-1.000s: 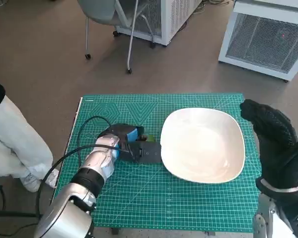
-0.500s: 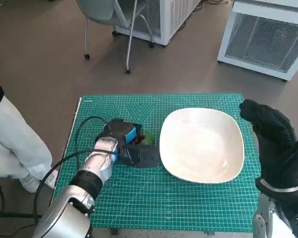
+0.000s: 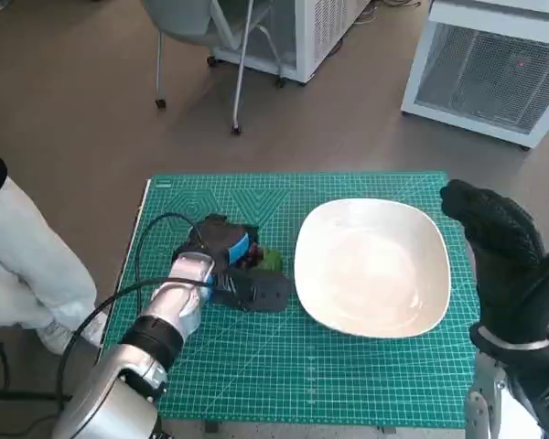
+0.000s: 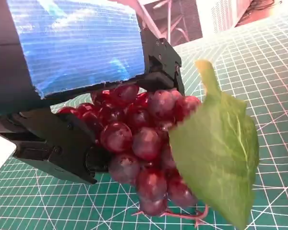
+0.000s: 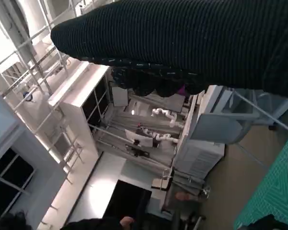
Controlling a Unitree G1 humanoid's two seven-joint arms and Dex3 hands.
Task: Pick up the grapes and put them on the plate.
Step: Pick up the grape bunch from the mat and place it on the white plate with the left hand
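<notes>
The bunch of dark red grapes with a green leaf lies on the green cutting mat, just left of the white plate. My left hand is over the bunch. In the left wrist view its black fingers close round the grapes from both sides, and the lowest berries sit at the mat. The plate holds nothing. My right hand is raised beside the plate's right edge, fingers apart and holding nothing; its glove fills only the top part of the right wrist view.
A person's white trouser leg stands close to the mat's left edge. Beyond the table are a wheeled chair and white cabinets. A black cable loops over my left forearm.
My left hand has drawn back a little from the plate's edge toward the left, and the grapes' green leaf now shows beside it. The right hand has barely moved.
</notes>
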